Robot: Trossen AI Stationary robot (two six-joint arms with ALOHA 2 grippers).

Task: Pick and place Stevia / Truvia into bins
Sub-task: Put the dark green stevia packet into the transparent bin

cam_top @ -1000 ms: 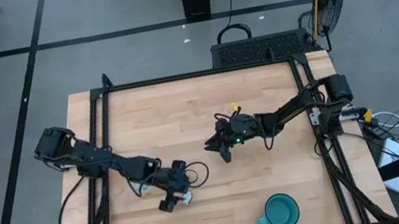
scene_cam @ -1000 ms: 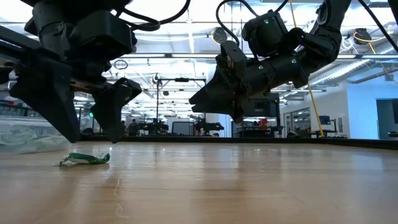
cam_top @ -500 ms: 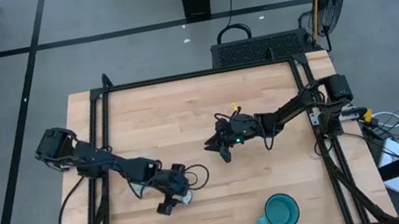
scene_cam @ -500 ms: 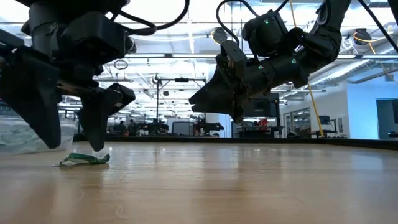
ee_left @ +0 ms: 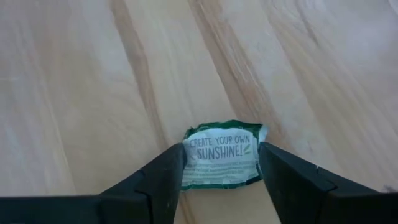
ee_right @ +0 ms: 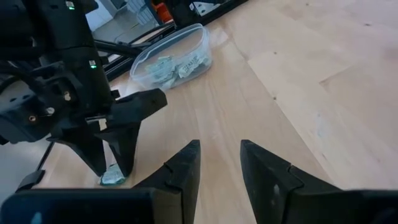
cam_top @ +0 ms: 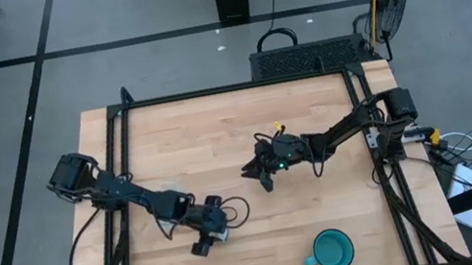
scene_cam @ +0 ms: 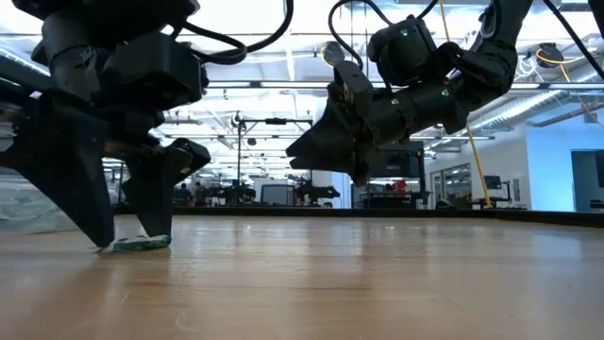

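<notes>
Left wrist view: left end effector [ee_left: 221,171] straddles sachet [ee_left: 221,155]

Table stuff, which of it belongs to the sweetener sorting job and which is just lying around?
Job: sachet, flat on the wood between the left gripper fingers; clear tub already holding sachets.
Lying about: teal mug; the right gripper waits, empty, in mid-air.

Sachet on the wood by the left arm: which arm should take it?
Left. The left gripper is down at the table with a finger on each side of the sachet. The right gripper hangs above mid-table, well away.
</notes>
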